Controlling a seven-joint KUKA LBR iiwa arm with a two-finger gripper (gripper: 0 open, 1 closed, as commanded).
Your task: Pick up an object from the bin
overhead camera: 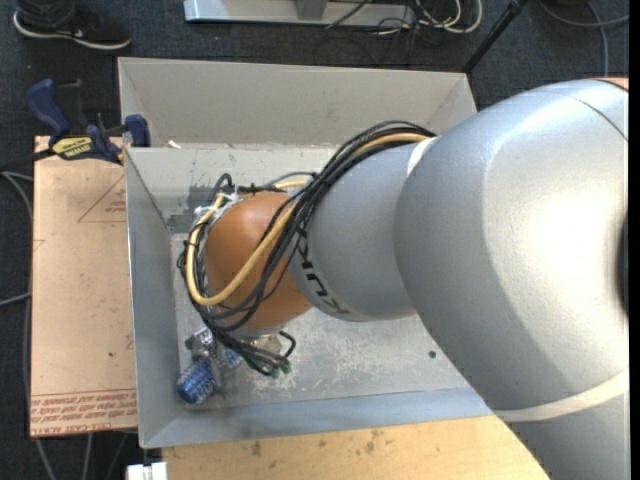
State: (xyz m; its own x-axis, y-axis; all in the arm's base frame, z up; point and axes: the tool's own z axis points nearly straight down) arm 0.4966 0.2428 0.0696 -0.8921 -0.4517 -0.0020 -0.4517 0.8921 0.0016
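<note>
My gripper (212,350) reaches down into the bin's front left corner, below the arm's orange wrist cover. A small blue ribbed thing (196,383) lies right at the gripper's tip, close to the bin's front wall. It touches or nearly touches the gripper's metal end; I cannot tell whether it sits between the fingers.
The arm and its orange cover with looped cables hide most of the bin's left and middle floor. The bin's left and front walls stand close to the gripper. Bare speckled floor shows to the right of the gripper along the front wall.
</note>
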